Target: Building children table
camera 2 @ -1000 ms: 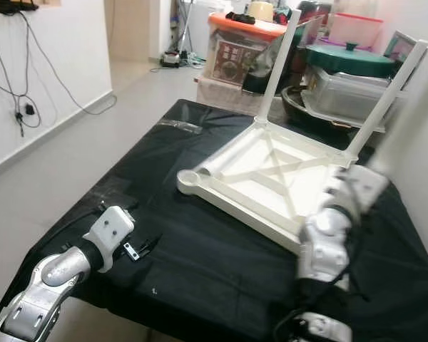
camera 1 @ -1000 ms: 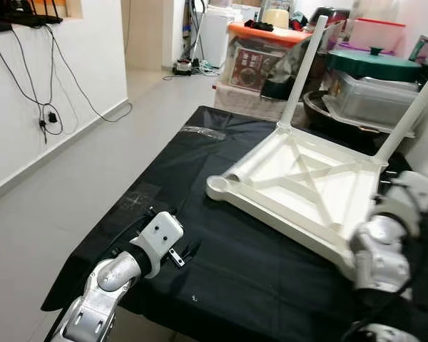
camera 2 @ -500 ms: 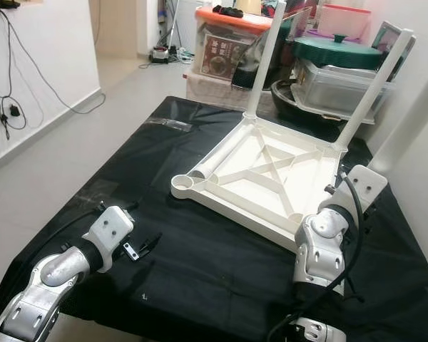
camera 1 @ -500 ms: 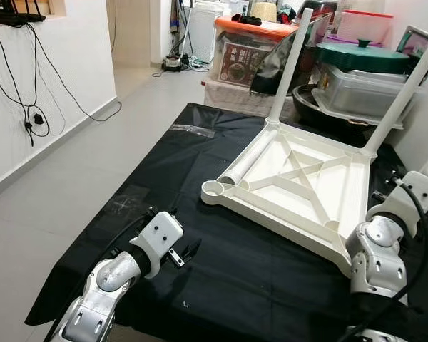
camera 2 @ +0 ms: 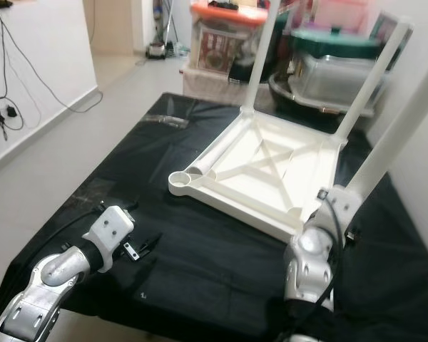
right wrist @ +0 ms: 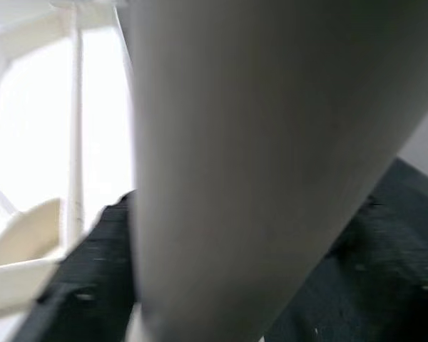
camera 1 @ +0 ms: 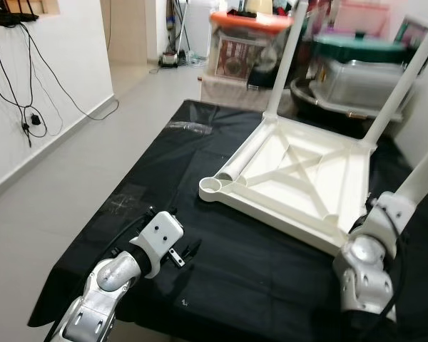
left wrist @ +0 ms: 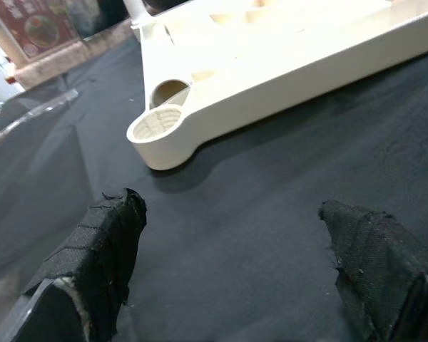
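A white children's tabletop (camera 1: 299, 178) lies upside down on a black cloth (camera 1: 257, 271). Two white legs stand in its far corners (camera 1: 285, 57) (camera 1: 403, 78). A loose leg (camera 1: 246, 157) lies inside along its left rim, beside the empty near-left socket (camera 1: 212, 187). My right gripper (right wrist: 235, 271) is shut on another white leg (camera 2: 392, 128), held tilted just above the tabletop's near-right corner. My left gripper (camera 1: 185, 251) rests low over the cloth, open, short of the near-left socket (left wrist: 157, 125), with nothing between its fingers (left wrist: 103, 242).
Storage bins, an orange-lidded box (camera 1: 250, 43) and a green-lidded pot (camera 1: 357, 53) crowd the far edge. A strip of clear tape is stuck on the cloth's far left. The white wall with cables (camera 1: 28, 107) and open floor run along the left.
The right arm has brought its leg leftward and lower, closer to the tabletop's near-right corner. The left arm has stayed put. The camera has shifted a little.
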You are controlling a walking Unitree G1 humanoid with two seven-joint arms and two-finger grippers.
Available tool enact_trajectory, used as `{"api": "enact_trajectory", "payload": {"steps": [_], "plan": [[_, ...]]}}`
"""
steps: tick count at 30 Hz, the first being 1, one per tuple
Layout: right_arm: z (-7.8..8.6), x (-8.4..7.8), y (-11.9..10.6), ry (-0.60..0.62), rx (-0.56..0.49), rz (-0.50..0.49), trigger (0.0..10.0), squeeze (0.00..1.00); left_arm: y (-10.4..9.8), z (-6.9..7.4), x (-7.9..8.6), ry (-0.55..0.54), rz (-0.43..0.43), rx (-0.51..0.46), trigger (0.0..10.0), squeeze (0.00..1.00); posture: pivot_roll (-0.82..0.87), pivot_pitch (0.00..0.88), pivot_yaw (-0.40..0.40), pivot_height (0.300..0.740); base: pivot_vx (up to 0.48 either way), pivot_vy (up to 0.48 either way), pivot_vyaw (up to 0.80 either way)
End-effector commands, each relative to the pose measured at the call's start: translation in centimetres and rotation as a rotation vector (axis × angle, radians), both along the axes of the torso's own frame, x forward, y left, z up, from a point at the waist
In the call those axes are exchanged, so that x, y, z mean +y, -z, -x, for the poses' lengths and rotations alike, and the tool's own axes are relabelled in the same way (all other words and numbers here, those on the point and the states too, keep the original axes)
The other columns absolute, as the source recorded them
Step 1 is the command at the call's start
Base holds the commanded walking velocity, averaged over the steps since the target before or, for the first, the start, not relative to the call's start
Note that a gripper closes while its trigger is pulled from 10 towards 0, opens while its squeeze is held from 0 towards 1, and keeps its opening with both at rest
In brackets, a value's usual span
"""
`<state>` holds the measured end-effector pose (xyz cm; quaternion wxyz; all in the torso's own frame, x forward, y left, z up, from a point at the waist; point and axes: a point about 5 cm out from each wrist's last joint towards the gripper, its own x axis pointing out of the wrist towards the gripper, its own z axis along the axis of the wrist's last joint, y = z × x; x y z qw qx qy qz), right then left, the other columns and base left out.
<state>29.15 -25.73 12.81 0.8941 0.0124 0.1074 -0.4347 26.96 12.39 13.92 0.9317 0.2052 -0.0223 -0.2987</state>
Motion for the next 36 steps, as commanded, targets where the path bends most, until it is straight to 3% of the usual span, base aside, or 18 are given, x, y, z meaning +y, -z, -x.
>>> {"api": "enact_trajectory", "payload": {"steps": [1,2,6,8,10,13,19,20,21,22,24,26,29,30,32,33,35,36], "plan": [[0.1,-0.1,-1.4,0.012,-0.053,0.024,10.0,1.0,0.1,0.1,-0.2,0.008,-0.006,0.013,10.0,0.0,0.04,0.0,-0.098,0.74,0.0,0.0,0.0],[0.5,0.4,-2.8,-0.003,-0.105,0.067,10.0,1.0,0.1,0.1,-0.1,0.006,-0.005,0.013,10.0,0.0,0.03,0.0,-0.099,0.74,0.0,0.0,0.0],[0.9,0.9,-3.9,-0.017,-0.147,0.099,10.0,1.0,0.1,0.2,0.0,0.004,-0.004,0.013,10.0,0.0,0.03,0.0,-0.099,0.74,0.0,0.0,0.0],[2.6,2.2,-5.6,-0.083,-0.198,0.171,10.0,1.0,0.1,0.3,0.2,-0.005,-0.003,0.015,10.0,0.0,0.02,0.0,-0.104,0.74,0.0,0.0,0.0],[3.9,2.5,-5.6,-0.134,-0.189,0.193,10.0,1.0,0.2,0.4,0.5,-0.014,-0.001,0.018,10.0,0.0,0.02,0.0,-0.104,0.74,0.0,0.0,0.0],[4.1,2.5,-5.6,-0.142,-0.183,0.193,10.0,1.0,0.2,0.4,0.5,-0.016,0.0,0.019,10.0,0.0,0.02,0.0,-0.104,0.74,0.0,0.0,0.0],[6.6,2.4,-4.0,-0.284,-0.057,0.178,10.0,1.0,0.4,0.9,1.3,-0.039,0.005,0.037,10.0,0.0,-0.02,0.0,-0.074,0.74,0.0,0.0,0.0],[6.8,2.8,-3.3,-0.362,-0.014,0.114,10.0,0.4,0.5,1.1,1.4,-0.05,0.011,0.042,10.0,0.0,-0.03,0.0,-0.066,0.74,0.0,0.0,0.0],[6.6,4.2,-2.8,-0.493,-0.005,0.022,10.0,0.0,0.4,1.2,1.6,-0.068,0.022,0.045,10.0,0.0,-0.03,0.0,-0.057,0.74,0.0,0.0,0.0],[6.6,4.2,-2.8,-0.493,-0.005,0.022,10.0,0.0,0.4,1.2,1.6,-0.068,0.022,0.045,10.0,0.0,-0.03,0.0,-0.057,0.74,0.0,0.0,0.0],[5.9,6.6,-1.4,-0.705,0.078,-0.163,10.0,0.0,-0.1,1.1,1.6,-0.124,0.057,0.028,10.0,0.0,-0.02,0.0,-0.055,0.74,0.0,0.0,0.0],[5.5,7.1,-1.5,-0.734,0.081,-0.175,10.0,0.0,-0.4,1.0,1.6,-0.147,0.073,0.021,10.0,0.0,-0.02,0.0,-0.055,0.74,0.0,0.0,0.0],[5.2,7.3,-1.6,-0.736,0.079,-0.169,10.0,0.0,-0.6,0.9,1.6,-0.159,0.082,0.017,10.0,0.0,-0.02,0.0,-0.055,0.74,0.0,0.0,0.0],[4.7,7.7,-2.0,-0.757,0.086,-0.088,10.0,0.0,-0.7,0.9,1.8,-0.178,0.091,0.009,10.0,0.0,0.01,0.0,-0.061,0.74,0.0,0.0,0.0],[4.7,7.7,-2.0,-0.757,0.086,-0.088,10.0,0.0,-0.7,0.9,1.8,-0.178,0.091,0.009,10.0,0.0,0.01,0.0,-0.061,0.74,0.0,0.0,0.0],[4.0,8.8,-2.6,-0.831,0.037,-0.075,10.0,0.0,-0.9,0.9,1.9,-0.203,0.116,0.002,10.0,0.0,0.01,0.0,-0.061,0.74,0.0,0.0,0.0],[4.0,8.8,-2.6,-0.831,0.037,-0.075,10.0,0.0,-0.9,0.9,1.9,-0.203,0.116,0.002,10.0,0.0,0.01,0.0,-0.061,0.74,0.0,0.0,0.0],[3.4,10.0,-3.1,-0.919,-0.01,-0.065,10.0,0.0,-1.1,0.8,1.9,-0.229,0.139,-0.006,10.0,0.0,0.01,0.0,-0.065,0.74,0.0,0.0,0.0]]}}
